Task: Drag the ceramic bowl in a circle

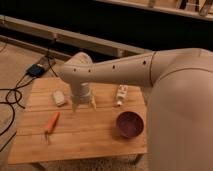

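The ceramic bowl (130, 124) is round, shallow and dark purple-maroon. It sits near the right front corner of the wooden table (90, 135). My gripper (83, 106) hangs below the white arm over the middle of the table's back half, fingers pointing down well above the tabletop. It is well to the left of the bowl and apart from it.
A small white object (59, 97) lies at the table's back left. An orange-handled tool (51, 123) lies at the front left. A white tube-like object (120, 95) lies behind the bowl. Cables and a blue box (36, 70) are on the floor at left.
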